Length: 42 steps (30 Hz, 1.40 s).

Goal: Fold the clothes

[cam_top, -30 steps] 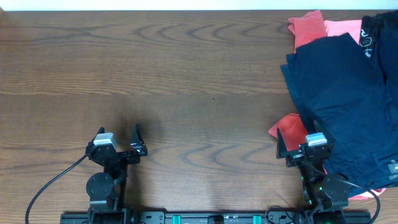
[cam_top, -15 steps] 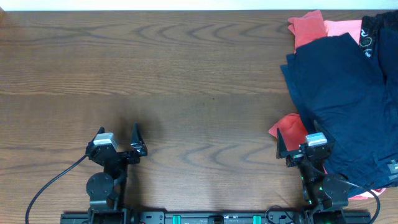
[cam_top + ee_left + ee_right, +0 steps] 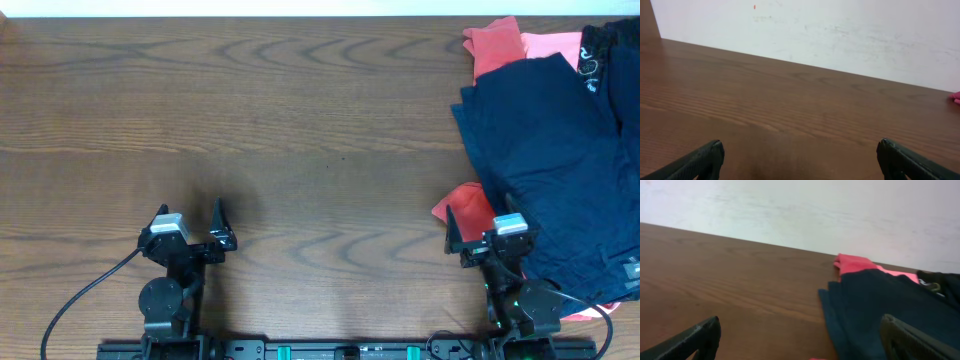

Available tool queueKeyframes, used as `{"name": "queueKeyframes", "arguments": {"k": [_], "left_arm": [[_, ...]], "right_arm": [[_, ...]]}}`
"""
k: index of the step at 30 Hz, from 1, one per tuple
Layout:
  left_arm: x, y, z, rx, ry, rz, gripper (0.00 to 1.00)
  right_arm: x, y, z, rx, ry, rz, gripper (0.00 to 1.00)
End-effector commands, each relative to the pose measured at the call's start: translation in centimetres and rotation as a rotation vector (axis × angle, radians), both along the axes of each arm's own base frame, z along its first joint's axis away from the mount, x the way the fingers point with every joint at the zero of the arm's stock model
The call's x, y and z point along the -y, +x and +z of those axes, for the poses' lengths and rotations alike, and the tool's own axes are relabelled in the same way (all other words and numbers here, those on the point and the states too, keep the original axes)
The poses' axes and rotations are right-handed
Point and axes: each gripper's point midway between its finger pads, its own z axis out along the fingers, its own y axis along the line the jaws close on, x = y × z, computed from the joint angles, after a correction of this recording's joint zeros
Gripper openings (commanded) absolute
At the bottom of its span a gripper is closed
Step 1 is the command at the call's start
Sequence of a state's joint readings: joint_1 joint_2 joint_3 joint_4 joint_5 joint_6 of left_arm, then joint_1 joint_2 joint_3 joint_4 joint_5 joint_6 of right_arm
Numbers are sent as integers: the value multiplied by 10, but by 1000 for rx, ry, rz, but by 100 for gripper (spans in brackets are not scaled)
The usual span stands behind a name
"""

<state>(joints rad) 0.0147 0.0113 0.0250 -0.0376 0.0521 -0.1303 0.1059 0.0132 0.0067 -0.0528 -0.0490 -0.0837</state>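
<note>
The clothes lie in a pile at the table's right side: a large dark navy garment (image 3: 555, 150) on top, coral-red pieces at the far edge (image 3: 497, 44) and near the front (image 3: 468, 207), and a black one with white print (image 3: 612, 50) at the far right corner. The right wrist view shows the navy garment (image 3: 875, 305) and a coral-red piece (image 3: 852, 263) ahead. My right gripper (image 3: 482, 226) is open and empty at the pile's front left edge. My left gripper (image 3: 190, 222) is open and empty over bare wood at the front left.
The brown wooden table (image 3: 300, 120) spans the view, with a white wall behind its far edge (image 3: 840, 30). Black cables (image 3: 80, 300) run from the arm bases at the front edge.
</note>
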Motion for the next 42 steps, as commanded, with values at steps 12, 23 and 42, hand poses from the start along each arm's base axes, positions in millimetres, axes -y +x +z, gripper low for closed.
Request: {"name": "queueKeyframes", "arguments": {"k": [12, 23, 42], "left_arm": [[-1, 6, 35, -232, -5, 9, 98], [-1, 20, 33, -710, -9, 9, 98], [-1, 27, -5, -872, -10, 10, 98]], "right_arm": [[30, 20, 46, -183, -29, -183, 99], [66, 81, 13, -840, -82, -299, 99], [112, 121, -138, -1175, -181, -520, 47]]}}
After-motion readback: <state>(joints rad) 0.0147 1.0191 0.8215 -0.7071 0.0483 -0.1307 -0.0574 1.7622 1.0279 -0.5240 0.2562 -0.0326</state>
